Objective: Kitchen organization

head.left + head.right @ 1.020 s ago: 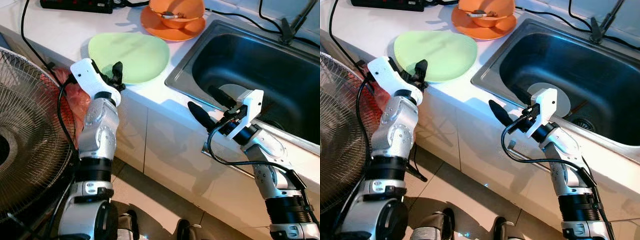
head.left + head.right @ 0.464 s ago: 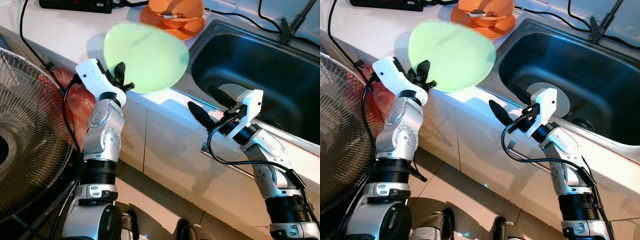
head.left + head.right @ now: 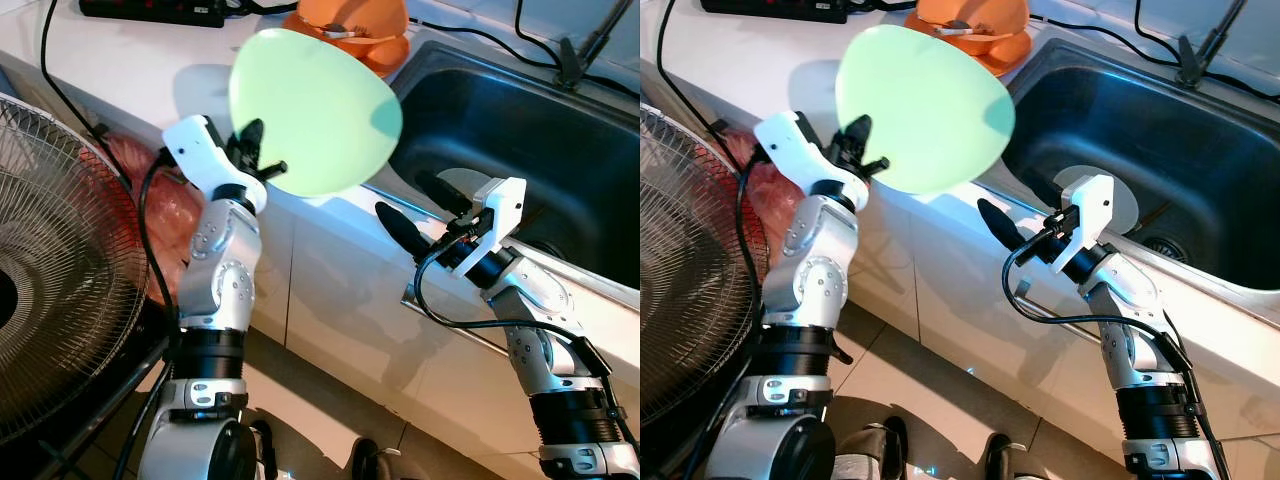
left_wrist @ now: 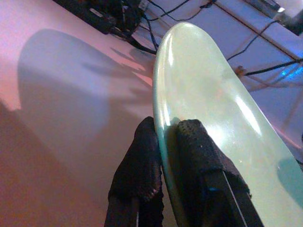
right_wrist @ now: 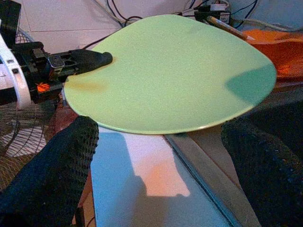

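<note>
Wrist footage from the left arm shows what the head views only hint at: the left gripper (image 4: pixel 163 156) pinches the rim of the green plate (image 3: pixel 315 110), one black finger on each face. The plate hangs tilted in the air above the white counter (image 3: pixel 130 65), in front of the orange bowl (image 3: pixel 385 20) and left of the steel sink (image 3: pixel 520 140). A fan (image 3: pixel 60 300) stands at the robot's left. The right gripper (image 3: pixel 412 208) hovers by the sink's front edge, fingers spread apart, empty, pointing toward the plate.
</note>
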Controlling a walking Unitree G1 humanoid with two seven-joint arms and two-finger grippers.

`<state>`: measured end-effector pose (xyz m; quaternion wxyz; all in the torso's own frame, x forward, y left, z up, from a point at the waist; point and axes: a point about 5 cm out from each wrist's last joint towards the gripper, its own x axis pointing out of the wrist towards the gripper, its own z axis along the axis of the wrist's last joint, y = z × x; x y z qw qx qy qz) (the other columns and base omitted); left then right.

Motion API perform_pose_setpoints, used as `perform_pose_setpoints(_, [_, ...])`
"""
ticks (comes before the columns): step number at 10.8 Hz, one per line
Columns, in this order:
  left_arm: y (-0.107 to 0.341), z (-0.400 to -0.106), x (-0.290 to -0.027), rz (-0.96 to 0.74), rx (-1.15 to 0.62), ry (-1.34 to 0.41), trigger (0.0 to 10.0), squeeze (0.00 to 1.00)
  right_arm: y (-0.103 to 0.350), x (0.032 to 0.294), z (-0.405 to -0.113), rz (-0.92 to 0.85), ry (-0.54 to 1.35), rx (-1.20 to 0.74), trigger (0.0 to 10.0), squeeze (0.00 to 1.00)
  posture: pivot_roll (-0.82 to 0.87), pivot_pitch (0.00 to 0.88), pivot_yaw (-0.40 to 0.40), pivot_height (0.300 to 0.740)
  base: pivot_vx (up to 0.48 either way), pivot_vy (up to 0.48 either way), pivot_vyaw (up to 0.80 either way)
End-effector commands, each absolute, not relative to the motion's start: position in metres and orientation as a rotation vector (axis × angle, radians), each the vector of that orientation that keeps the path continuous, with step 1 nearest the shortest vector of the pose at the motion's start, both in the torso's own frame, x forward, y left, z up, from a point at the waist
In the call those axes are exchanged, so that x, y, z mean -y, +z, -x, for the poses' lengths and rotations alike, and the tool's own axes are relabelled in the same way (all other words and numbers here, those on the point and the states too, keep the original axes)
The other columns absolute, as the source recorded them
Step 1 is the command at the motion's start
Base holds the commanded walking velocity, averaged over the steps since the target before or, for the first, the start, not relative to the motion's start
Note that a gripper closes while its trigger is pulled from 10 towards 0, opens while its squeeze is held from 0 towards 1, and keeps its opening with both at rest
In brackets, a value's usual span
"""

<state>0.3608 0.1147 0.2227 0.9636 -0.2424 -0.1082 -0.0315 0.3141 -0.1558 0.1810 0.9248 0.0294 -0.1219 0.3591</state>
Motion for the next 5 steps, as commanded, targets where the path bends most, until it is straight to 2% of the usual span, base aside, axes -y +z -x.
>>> perform_pose_setpoints(1, [0.217, -0.359, -0.106, 0.475, 0.189, -0.099, 10.0, 0.00, 0.183, 0.161, -0.314, -0.037, 0.728, 0.254, 10.0, 0.00, 0.04, 0.178, -0.082, 0.740, 0.000, 0.000, 0.00])
perform_pose_setpoints(5, [0.236, -0.355, -0.096, 0.511, 0.256, -0.171, 10.0, 0.00, 0.187, 0.173, -0.317, -0.014, 0.674, 0.268, 10.0, 0.00, 0.03, 0.180, -0.075, 0.740, 0.000, 0.000, 0.00])
